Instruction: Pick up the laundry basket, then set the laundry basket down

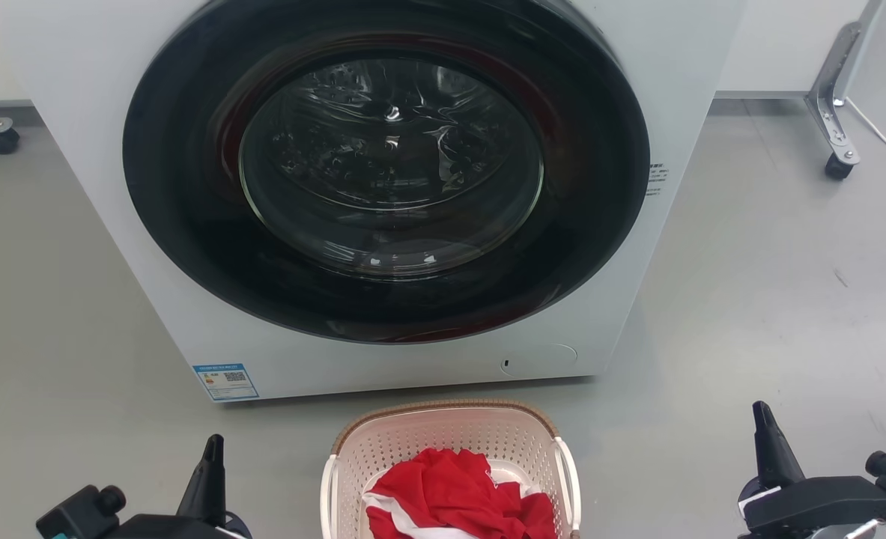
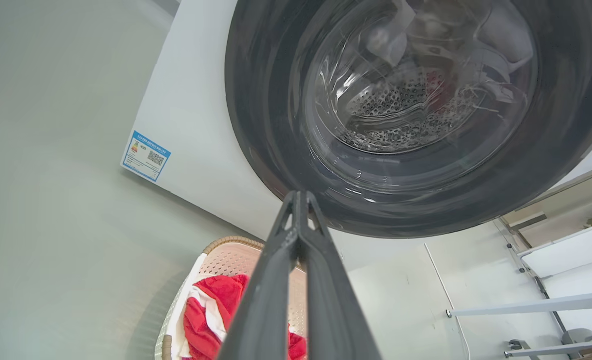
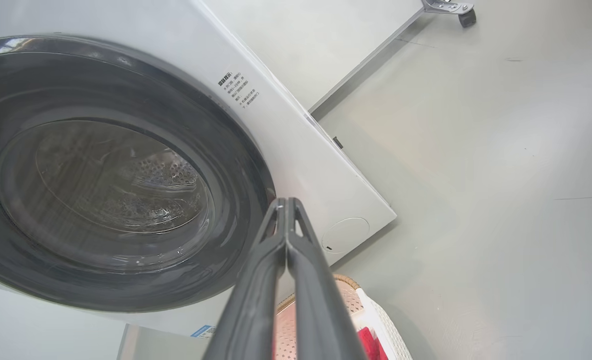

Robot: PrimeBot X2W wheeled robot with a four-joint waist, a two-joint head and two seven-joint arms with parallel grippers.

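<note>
The left gripper [image 1: 213, 443] and right gripper [image 1: 762, 410] are matte black, each with long fingers that taper to a narrow point. Seen close along their length, the fingers [image 2: 270, 290] are dark grey, with small triangular cut-outs near the tips. A black round knob [image 1: 878, 463] juts from each blocky base.

The laundry basket [image 1: 428, 438] runs off the head view's bottom edge, its near half unseen.
</note>
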